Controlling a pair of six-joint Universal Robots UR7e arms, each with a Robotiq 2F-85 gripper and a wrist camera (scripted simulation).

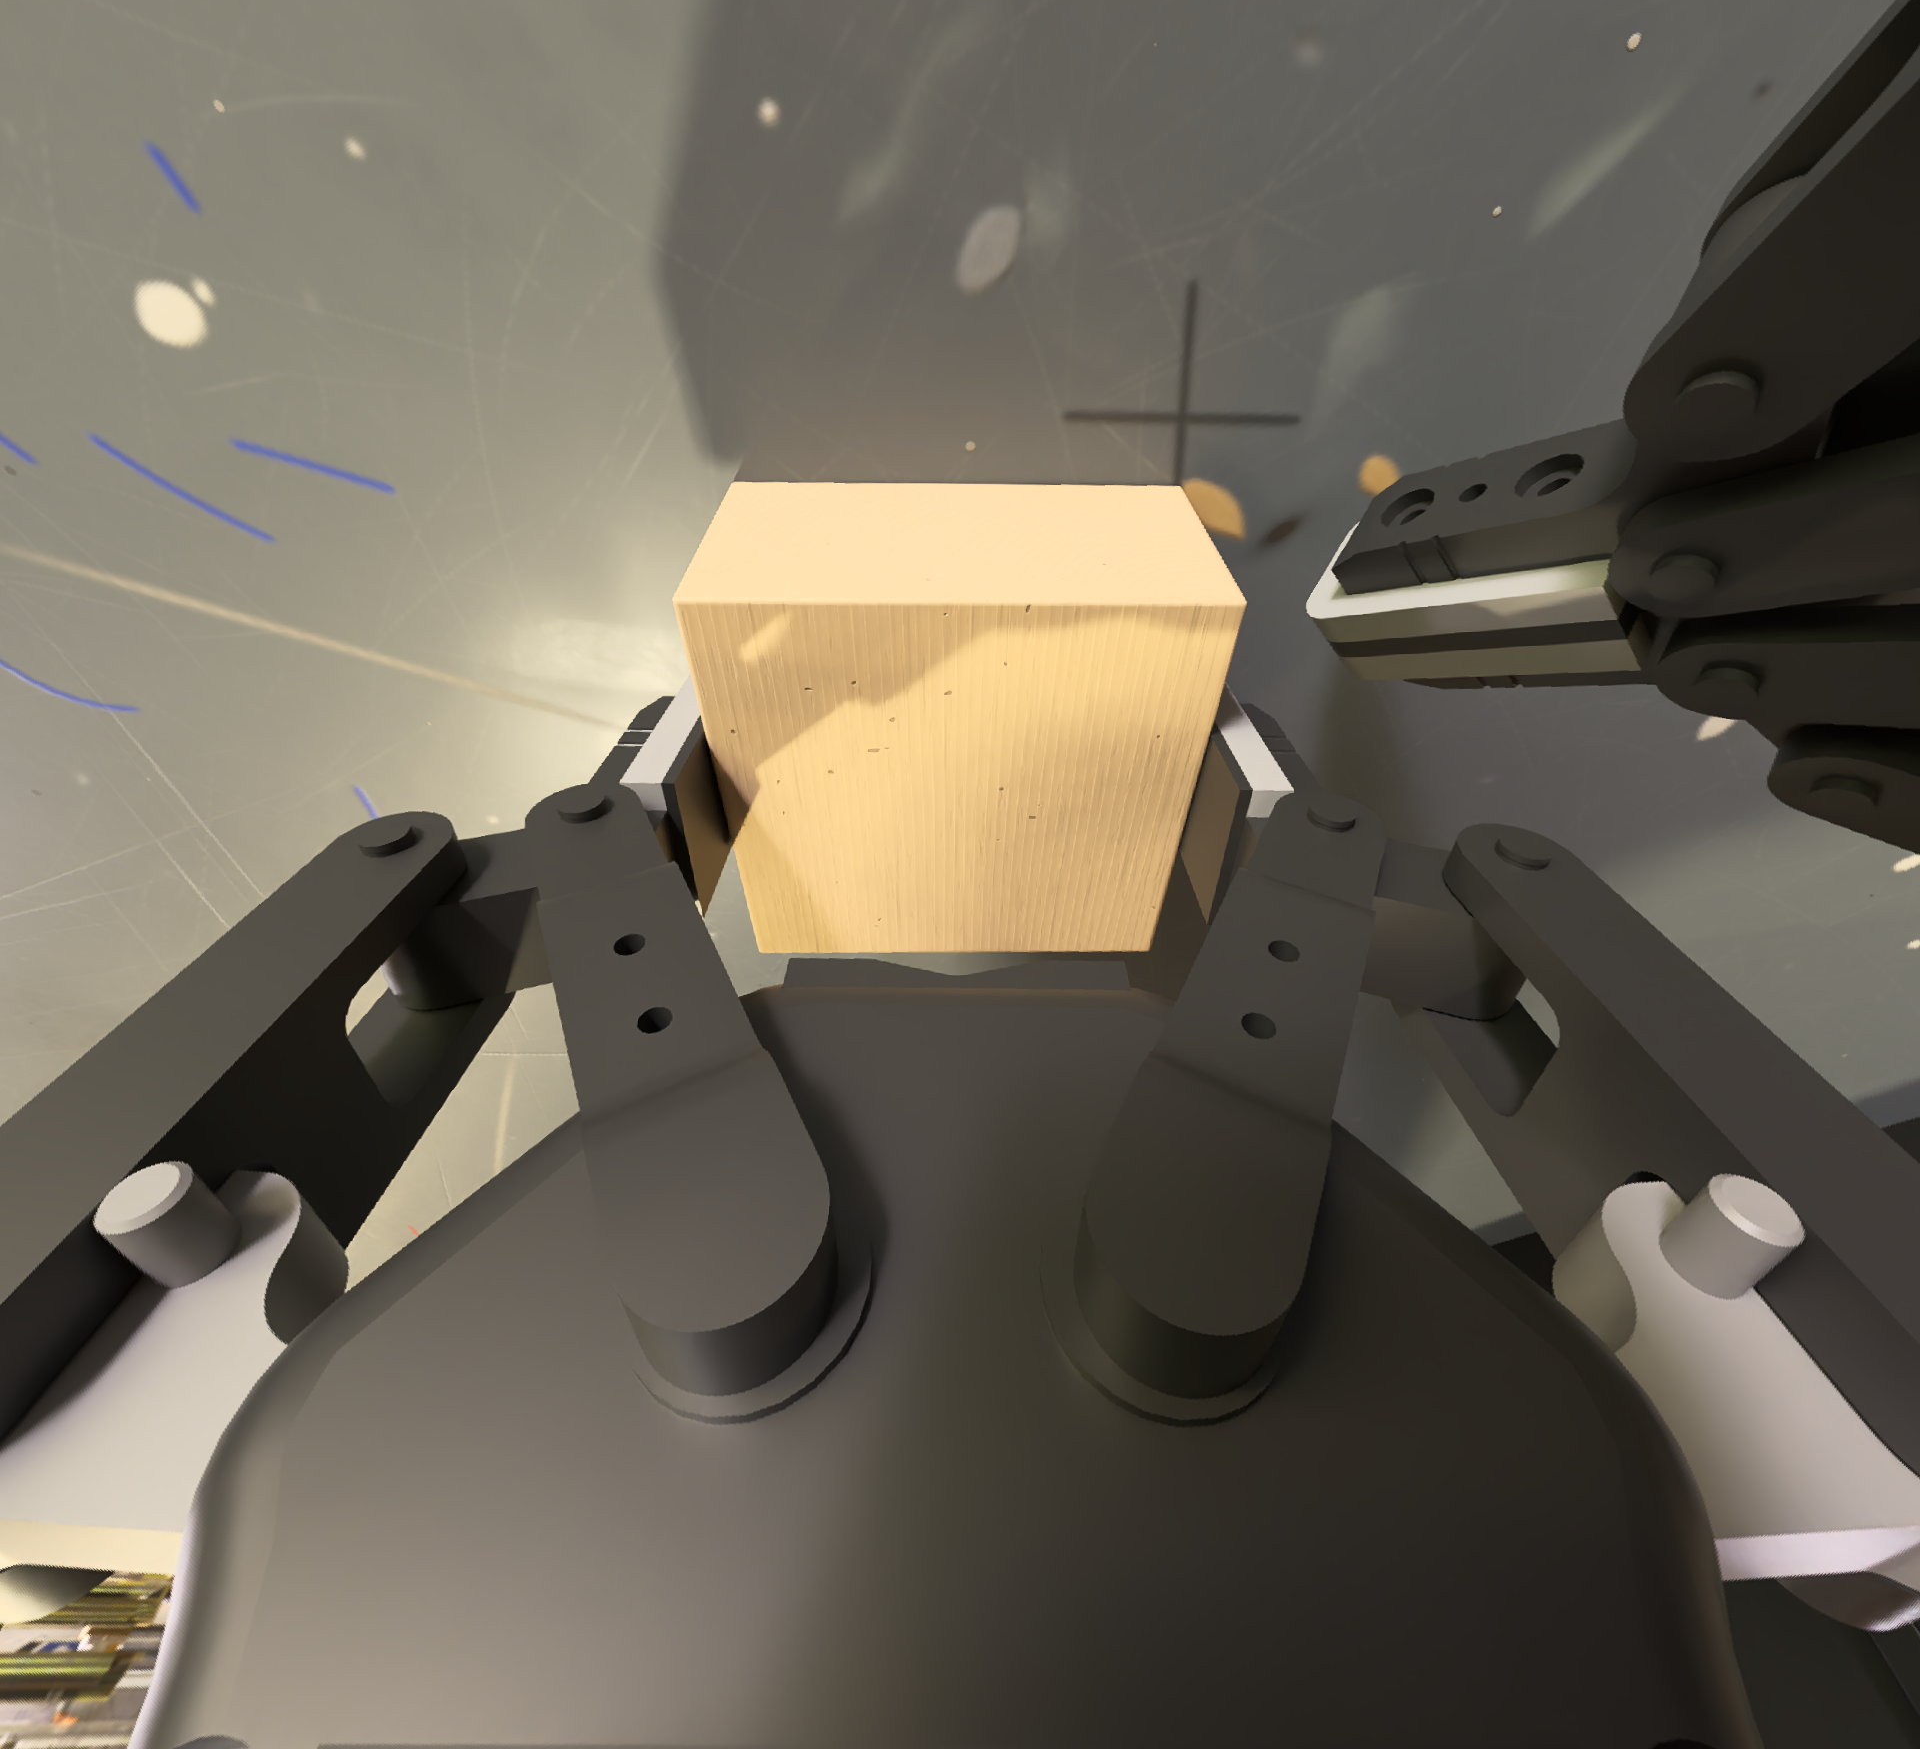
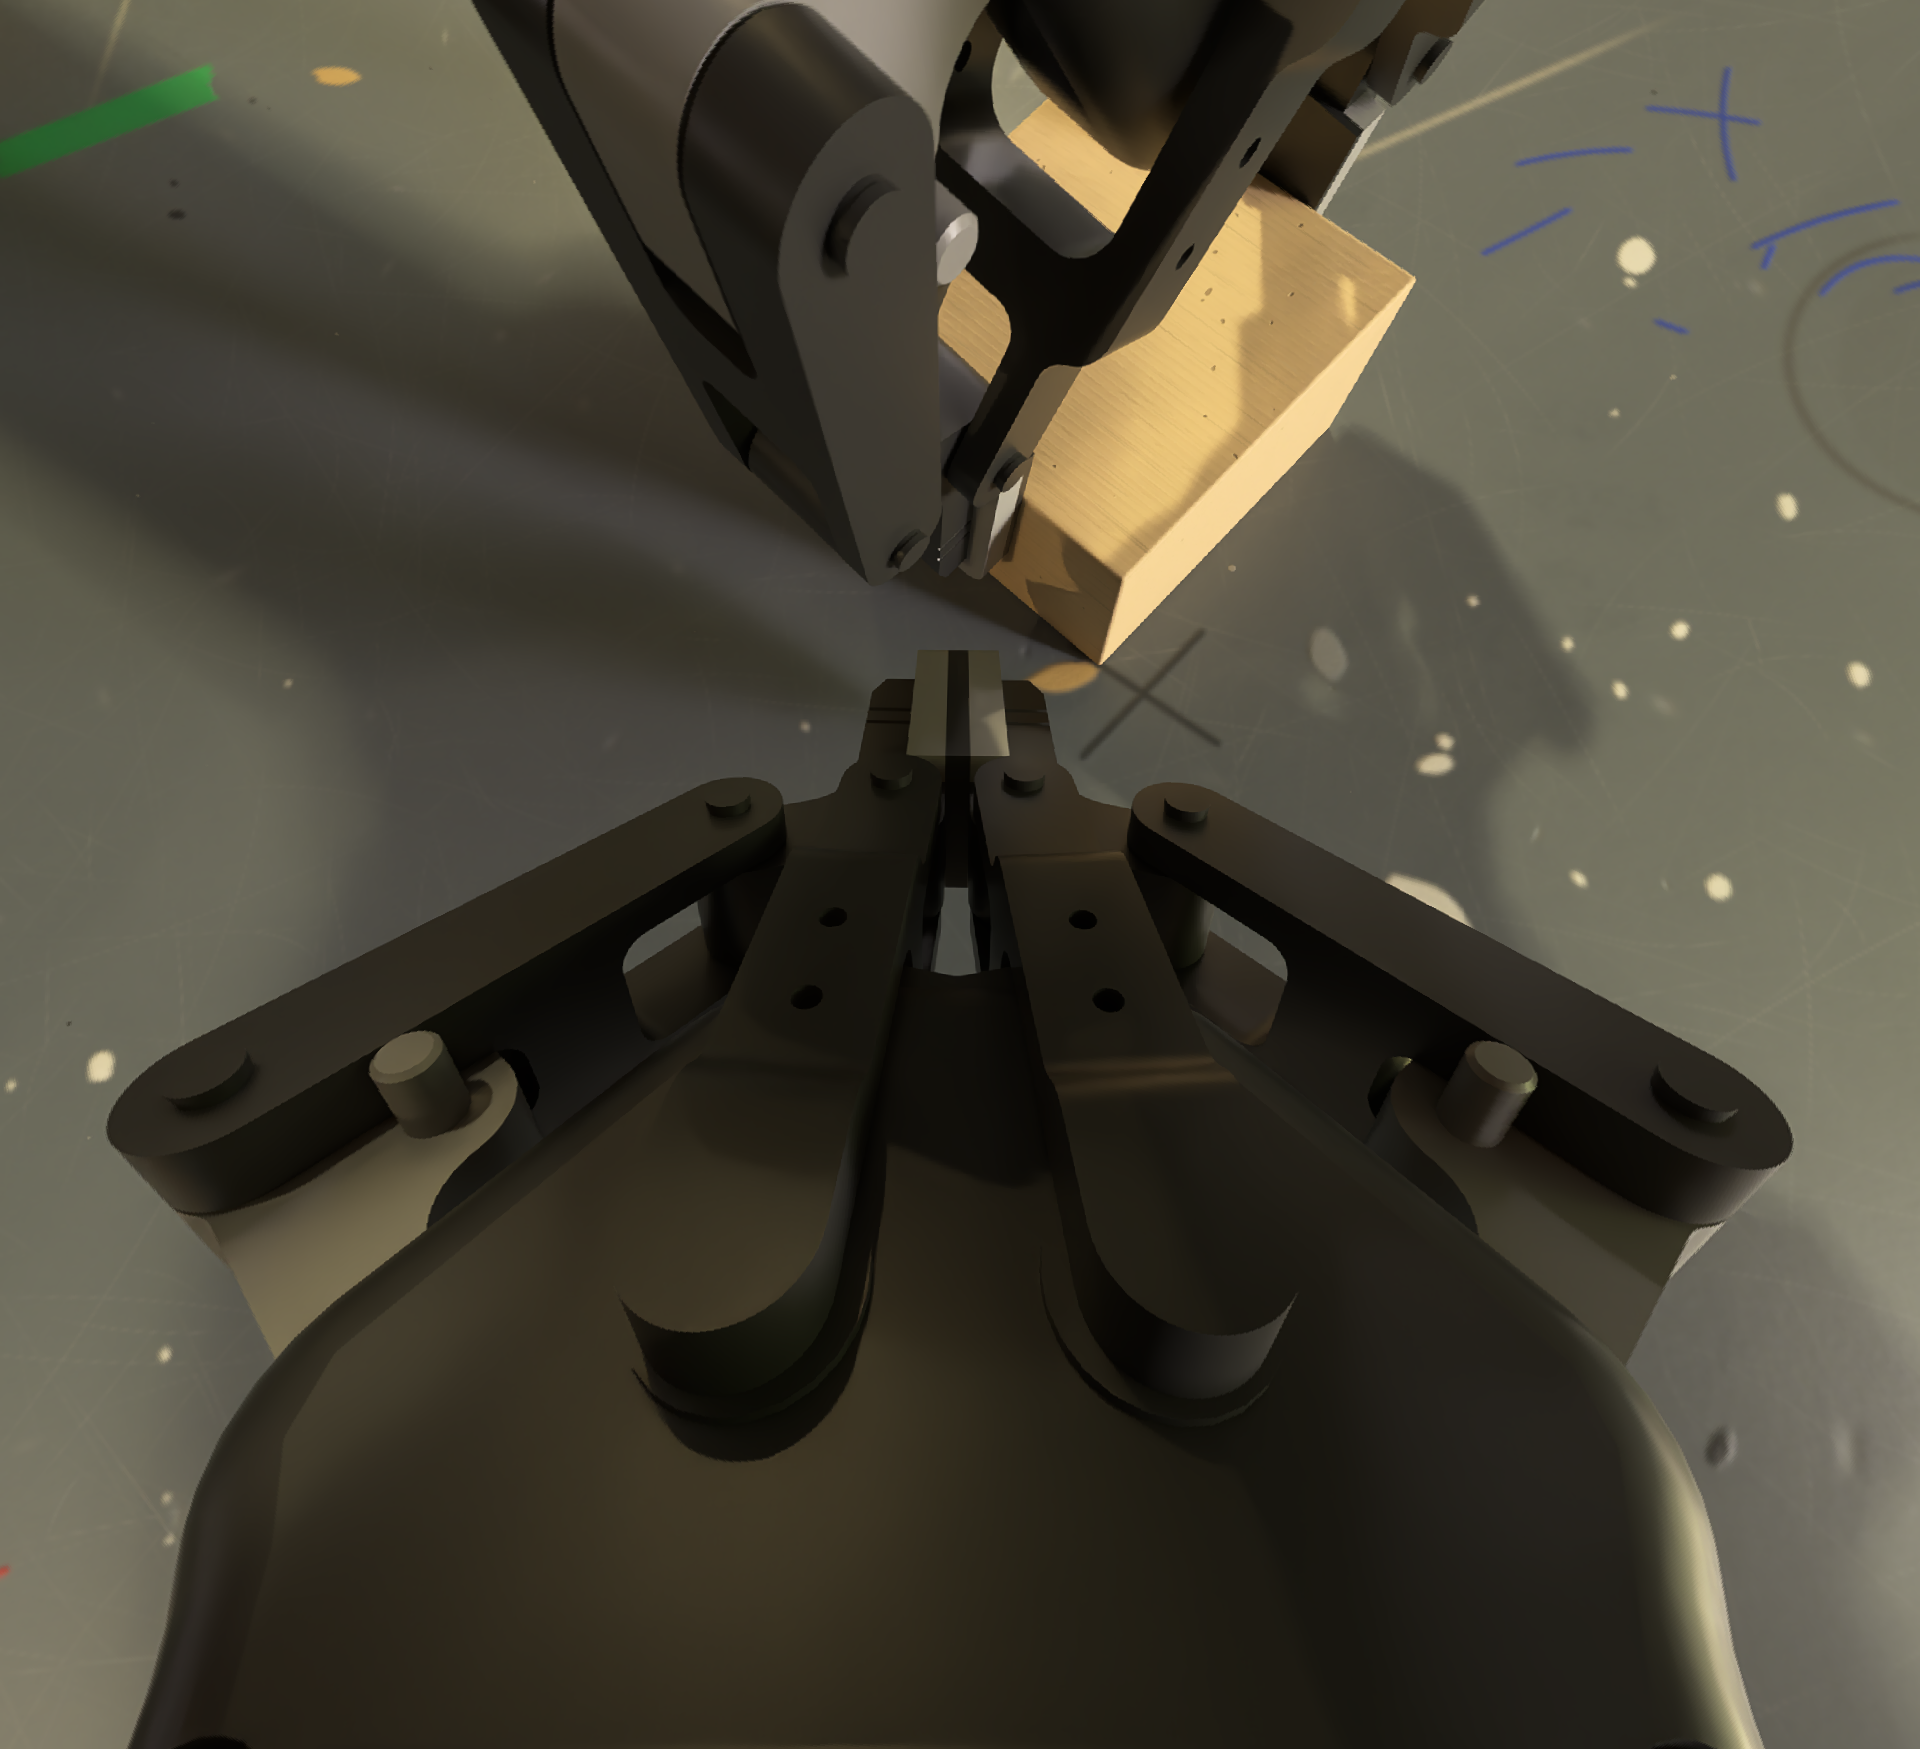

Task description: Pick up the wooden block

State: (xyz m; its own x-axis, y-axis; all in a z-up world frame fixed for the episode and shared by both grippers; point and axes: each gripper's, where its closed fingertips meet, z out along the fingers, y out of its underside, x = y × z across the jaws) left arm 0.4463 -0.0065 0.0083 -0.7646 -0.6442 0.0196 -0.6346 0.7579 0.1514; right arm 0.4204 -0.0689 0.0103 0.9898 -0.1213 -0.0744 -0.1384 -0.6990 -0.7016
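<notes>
Your left gripper has its two fingers closed partway onto the wooden block, one pad flat against each side face, with the block sitting deep between them, close to the palm. That is a good seat: the pads bear on opposite parallel faces, so keep the squeeze steady and do not reopen. In the right wrist view the block appears clamped in that gripper above the grey table. Its underside looks very near the surface, and I cannot tell whether it is clear or touching. Judge the lift as just begun or about to begin: raise straight up, slowly, without twisting the wrist, so the block does not pivot between the pads.

Your right gripper is fully closed on nothing, fingertips pressed together, pointing toward the block and stopping just short of its nearest corner. In the left wrist view it sits just beside the block's right edge. Hold it there or draw it back; a brush against the block could twist it in the grasp.

The block is a plain rectangular piece. It lies level, its broad face parallel to the table.
</notes>
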